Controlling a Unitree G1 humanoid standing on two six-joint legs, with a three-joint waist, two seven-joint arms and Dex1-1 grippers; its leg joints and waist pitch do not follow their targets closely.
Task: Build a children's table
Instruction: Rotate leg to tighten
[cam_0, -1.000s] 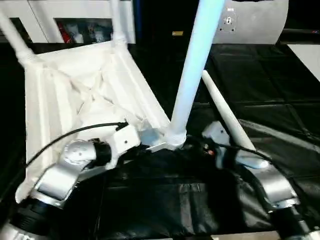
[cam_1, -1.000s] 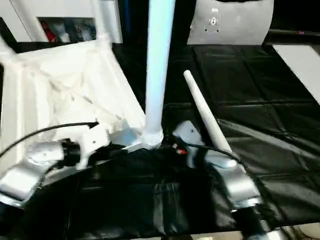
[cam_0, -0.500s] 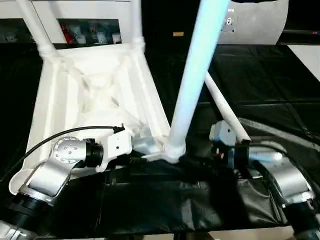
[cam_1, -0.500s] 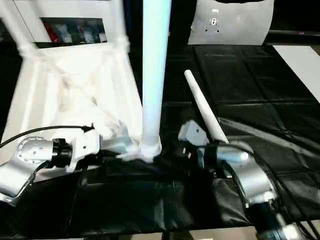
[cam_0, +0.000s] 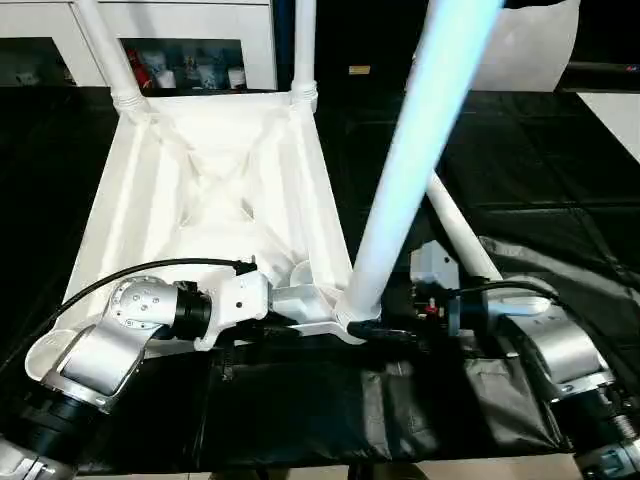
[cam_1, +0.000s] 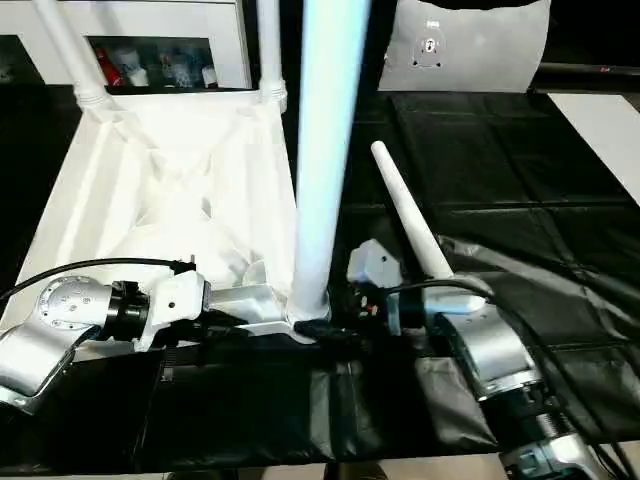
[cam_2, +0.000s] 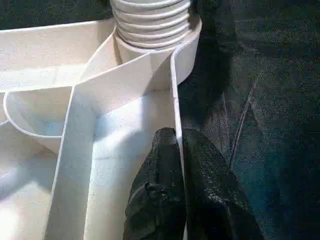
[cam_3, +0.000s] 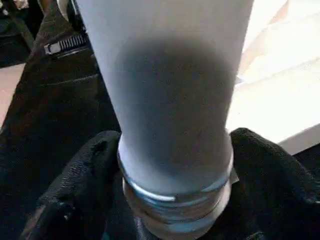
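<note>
The children's table top (cam_0: 200, 190) lies upside down on the black mat, X ribs up. Two legs (cam_0: 110, 50) (cam_0: 303, 45) stand in its far corner sockets. A third leg (cam_0: 410, 180) rises from the near right corner socket, leaning right. My left gripper (cam_2: 179, 137) is shut on the thin rim wall of the top beside that socket. My right gripper (cam_3: 175, 135) is at the leg's ribbed collar (cam_3: 175, 200), one black finger (cam_3: 75, 190) pressed against each side. A loose leg (cam_1: 405, 215) lies on the mat to the right.
A white cabinet (cam_0: 190, 70) with small items on a shelf stands behind the table top. A white panel (cam_1: 470, 45) leans at the back right. The black cover (cam_0: 330, 410) is creased and folded near the front edge, with a zipper (cam_3: 65, 45) showing.
The table top has turned and slid right and now looks squarer. My right gripper has moved in from the right to the standing leg's base and narrowed around its collar. The left grip is unchanged.
</note>
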